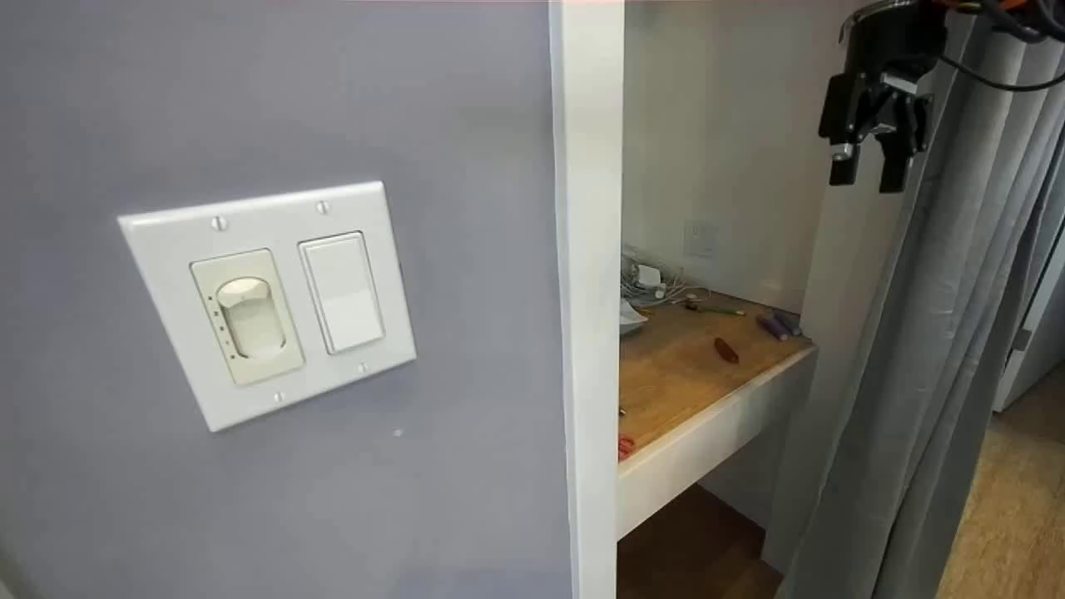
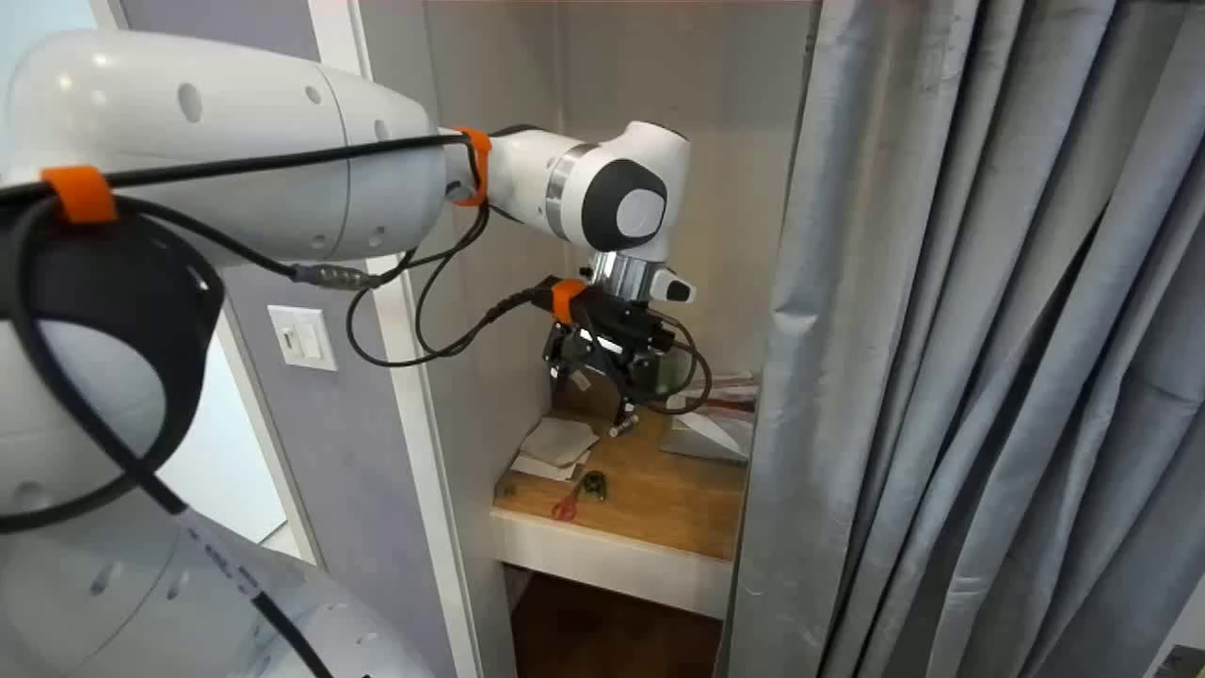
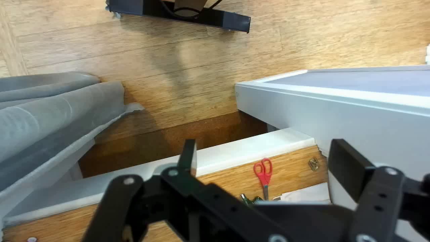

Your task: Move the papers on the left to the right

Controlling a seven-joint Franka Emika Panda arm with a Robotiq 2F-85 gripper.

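Likely pre-grasp, our black two-fingered hand (image 1: pixel 869 173) gapes; next, descend to flat white papers (image 2: pixel 557 441), seven o'clock in an exterior view.

Your arm (image 2: pixel 254 118) is glossy white with black patches; its cables (image 2: pixel 282 159) are black, and the straps (image 2: pixel 80 195) on them bright orange. Your gripper (image 1: pixel 869 176) is black with small silvery parts. Around you, the curtain (image 2: pixel 875 330) is silver-gray, the wall (image 1: pixel 466 166) a flat lavender-gray, the trim (image 1: pixel 588 249) plain white. The switch plate (image 1: pixel 294 287) is white, its slider (image 1: pixel 252 320) cream. The worktop (image 2: pixel 650 499) facing you is honey-brown wood grain with a white front board (image 2: pixel 612 565). Your papers (image 2: pixel 560 441) are off-white, the scissors (image 3: pixel 263 178) red-handled with gray blades, the two cylinders (image 1: pixel 772 327) dusky purple, a slim pencil-like stick (image 1: pixel 722 311) green, and an oval piece (image 1: pixel 726 350) reddish-brown. The floor (image 3: pixel 201 50) is tan, streaked with grain and crossed by thin darker seams.
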